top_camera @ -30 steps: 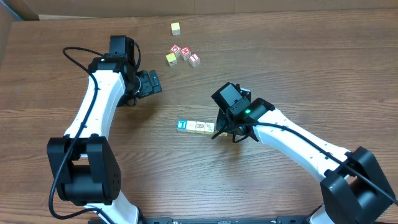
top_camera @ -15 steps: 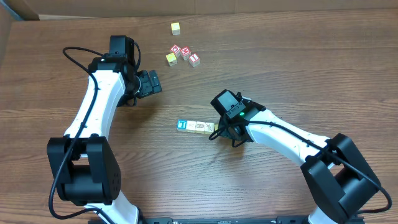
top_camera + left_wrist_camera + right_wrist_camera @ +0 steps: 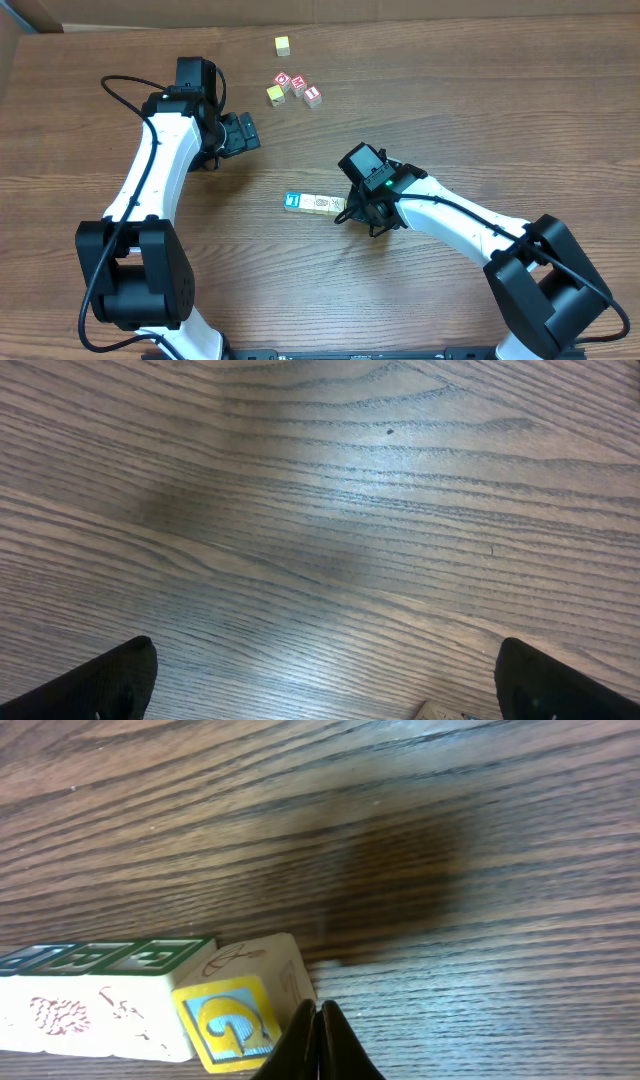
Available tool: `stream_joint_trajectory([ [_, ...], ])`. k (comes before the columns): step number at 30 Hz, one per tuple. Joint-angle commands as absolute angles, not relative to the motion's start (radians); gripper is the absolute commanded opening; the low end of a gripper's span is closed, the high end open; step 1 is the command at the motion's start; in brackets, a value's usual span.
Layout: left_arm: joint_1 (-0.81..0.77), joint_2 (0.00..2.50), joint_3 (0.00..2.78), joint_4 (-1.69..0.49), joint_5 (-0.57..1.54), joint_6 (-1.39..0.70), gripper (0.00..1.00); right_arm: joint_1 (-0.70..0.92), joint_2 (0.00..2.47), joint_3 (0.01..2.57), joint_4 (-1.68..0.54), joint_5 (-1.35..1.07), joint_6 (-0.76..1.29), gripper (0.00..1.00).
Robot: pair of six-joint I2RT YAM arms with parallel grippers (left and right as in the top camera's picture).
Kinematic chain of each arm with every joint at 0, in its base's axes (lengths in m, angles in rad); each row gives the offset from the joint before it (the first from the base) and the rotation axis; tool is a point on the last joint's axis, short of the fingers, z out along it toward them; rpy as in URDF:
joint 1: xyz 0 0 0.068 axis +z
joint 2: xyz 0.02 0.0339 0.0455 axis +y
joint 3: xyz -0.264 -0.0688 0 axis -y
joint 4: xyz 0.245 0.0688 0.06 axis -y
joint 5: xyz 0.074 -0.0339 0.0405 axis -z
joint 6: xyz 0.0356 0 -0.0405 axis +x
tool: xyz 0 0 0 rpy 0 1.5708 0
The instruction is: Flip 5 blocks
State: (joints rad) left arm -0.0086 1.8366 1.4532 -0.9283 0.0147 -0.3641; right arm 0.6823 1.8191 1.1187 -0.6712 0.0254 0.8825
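**A:** From the left, then. How is the left claw [image 3: 240, 133]?

**B:** Released. Its matte black fingers [image 3: 110, 680] sit wide apart at the two bottom corners of the wrist view, with only bare board between them.

**A:** And the board?

**B:** It's a dark brown wood-grain worktop [image 3: 450, 100], streaky, with a soft sheen.

**A:** Anything near that claw?

**B:** Behind it and to the right is a small yellow-topped wooden cube [image 3: 274, 94], close beside three red-and-white lettered cubes [image 3: 299, 83]. A lone pale-yellow cube [image 3: 283, 45] stands apart, further back.

**A:** Where are the blocks to flip?

**B:** Mid-worktop there's a row of small cream wooden cubes [image 3: 315, 204], set end to end. The left end shows a blue-green face [image 3: 292, 200]. Close up, the sides carry green-bordered letters and the tops have small reddish prints. The right-end cube [image 3: 235, 1025] has a yellow-bordered face with a yellow G and is turned slightly out of line.

**A:** And the right claw [image 3: 320, 1030]?

**B:** Clenched, with its dark tips pressed together on nothing. It is down at the worktop, just beside that end cube's corner. I can't tell whether it touches the cube.
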Motion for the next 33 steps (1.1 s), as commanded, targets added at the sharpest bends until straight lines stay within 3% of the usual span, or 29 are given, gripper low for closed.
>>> stream_joint_trajectory([
  [1,-0.007,1.843,1.465,-0.929,0.019,-0.370,1.00,0.680,1.820,1.118,-0.654,-0.024,0.896,0.04],
  [12,-0.007,1.843,1.465,-0.929,0.019,-0.370,1.00,0.678,1.820,1.118,-0.657,0.089,0.871,0.05],
  [19,-0.007,1.843,1.465,-0.929,0.019,-0.370,1.00,0.677,1.820,1.118,-0.639,0.316,0.768,0.34],
  [26,-0.007,1.843,1.465,-0.929,0.019,-0.370,1.00,0.615,1.820,1.119,-0.554,0.380,0.600,0.41],
  [27,-0.007,1.843,1.465,-0.929,0.019,-0.370,1.00,0.595,1.820,1.119,-0.555,0.381,0.596,0.47],
  [28,-0.007,1.843,1.465,-0.929,0.019,-0.370,1.00,0.577,1.820,1.119,-0.564,0.380,0.594,0.61],
  [30,-0.007,1.843,1.465,-0.929,0.019,-0.370,1.00,0.545,1.820,1.119,-0.591,0.376,0.595,1.00],
  [33,-0.007,1.843,1.465,-0.929,0.019,-0.370,1.00,0.510,1.820,1.119,-0.590,0.373,0.595,1.00],
])
